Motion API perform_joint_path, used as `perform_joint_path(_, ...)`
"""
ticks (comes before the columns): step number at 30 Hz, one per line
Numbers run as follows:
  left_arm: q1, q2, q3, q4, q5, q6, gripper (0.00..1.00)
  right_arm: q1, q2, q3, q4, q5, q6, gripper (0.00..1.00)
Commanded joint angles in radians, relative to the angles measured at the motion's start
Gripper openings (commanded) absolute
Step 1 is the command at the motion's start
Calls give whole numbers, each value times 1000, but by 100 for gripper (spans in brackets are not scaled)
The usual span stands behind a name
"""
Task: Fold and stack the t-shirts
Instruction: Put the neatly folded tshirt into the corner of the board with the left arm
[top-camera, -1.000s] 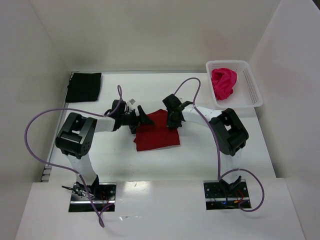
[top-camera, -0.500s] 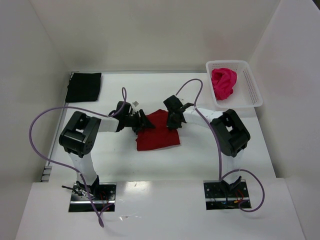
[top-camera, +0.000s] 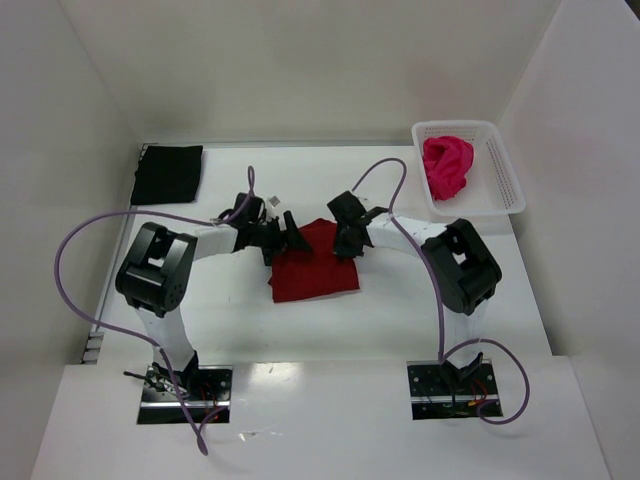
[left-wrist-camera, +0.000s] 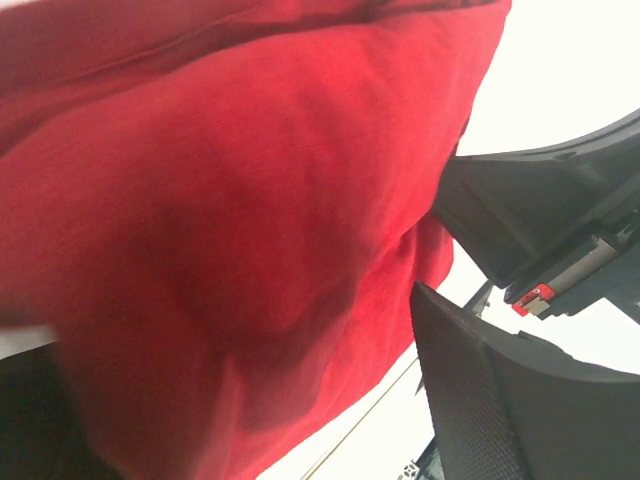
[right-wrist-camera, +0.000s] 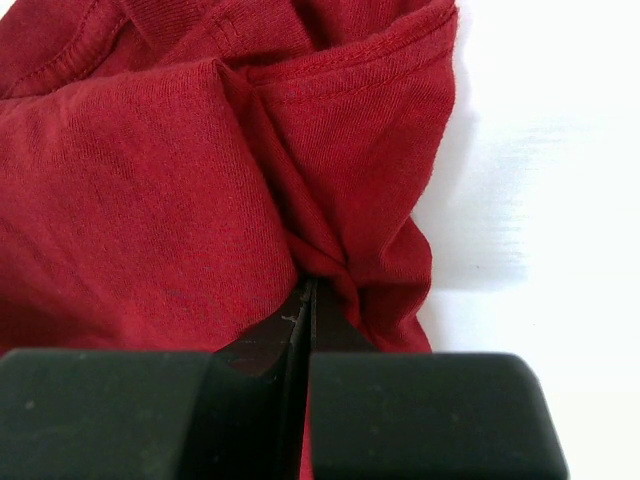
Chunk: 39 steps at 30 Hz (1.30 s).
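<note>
- The dark crimson red cloth t-shirt (top-camera: 315, 272) lies in a rumpled, roughly square heap at the middle of the white table (top-camera: 400, 320), and both arms meet at its far edge.
- The right gripper (right-wrist-camera: 306, 300) is at the far right corner of the crimson t-shirt. Its black fingers are pressed together and pinch a bunched fold of the cloth, with a stitched hem running just above.
- The left gripper (top-camera: 292, 238) is at the far left corner. In its wrist view, one textured black finger (left-wrist-camera: 500, 400) stands well apart from the other, and red cloth bulges across the gap.
- A small red patch (left-wrist-camera: 531, 297) on the black body opposite is too blurred to read.
- The black cloth t-shirt (top-camera: 168, 173) lies folded flat in the far left corner, well apart from the crimson one.
- The bright magenta-pink cloth t-shirt (top-camera: 447, 165) sits crumpled inside the white plastic lattice basket (top-camera: 505, 180) at the far right.
- Purple cables (top-camera: 75, 250) loop from both arms.
</note>
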Motion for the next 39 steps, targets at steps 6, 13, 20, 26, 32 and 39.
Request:
perform_joint_path(6,100,-7,-92,-156,-120,121,93,37,12,-47,-33,-8,19,1)
perform_joint_path(13,131,67,-145,-3,-2,110,71,37,12,-56,-33,-8,28,1)
perform_joint_path(20,131,116,-168,100,63,99,66,37,3,-56,-24,-18,38,1)
perform_joint_path(26,131,116,-179,112,52,65,81,37,12,-47,-15,-27,38,1)
perform_joint_path(32,131,85,-179,63,3,65,54,37,12,-47,-15,-18,38,1)
perform_joint_path(39,131,108,-179,83,45,65,0,37,12,-47,-15,-18,38,1)
